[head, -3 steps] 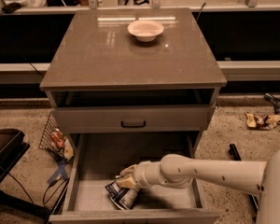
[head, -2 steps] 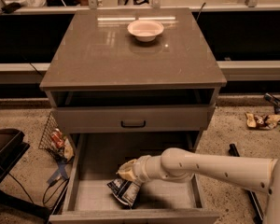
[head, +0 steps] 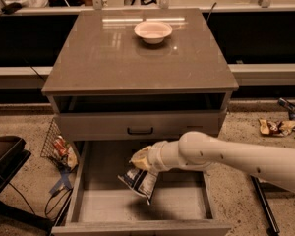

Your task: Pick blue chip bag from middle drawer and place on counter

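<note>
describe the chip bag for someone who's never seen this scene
Find the big glossy grey-brown counter; below it the middle drawer is pulled open. Over the drawer's bottom, the claw is shut on the blue chip bag, which hangs crumpled, dark blue with white panels, unlike the red-and-yellow wrappers off to the side.

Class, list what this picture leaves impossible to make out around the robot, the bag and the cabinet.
1. Camera view: the top of the blue chip bag, hidden by the gripper holding it above the middle drawer.
2. Camera view: the base of the arm, cut off by the right edge.
3. Camera view: the slot under the counter, too dark inside.
</note>
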